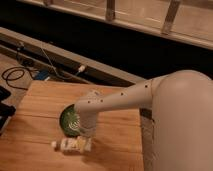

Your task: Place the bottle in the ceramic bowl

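Note:
The bottle [70, 145] lies on its side on the wooden table [35, 110], its white cap to the left, just in front of the ceramic bowl [69, 120]. The bowl is dark green with a white swirl inside and is partly hidden by my white arm. My gripper [84, 142] reaches down from the arm's wrist at the bottle's right end, just in front of the bowl's right side.
My large white arm [175, 115] covers the right side of the view. Black cables [17, 75] lie on the floor at the left beyond the table. A dark object [4, 107] sits at the table's left edge. A long rail [100, 65] runs behind the table.

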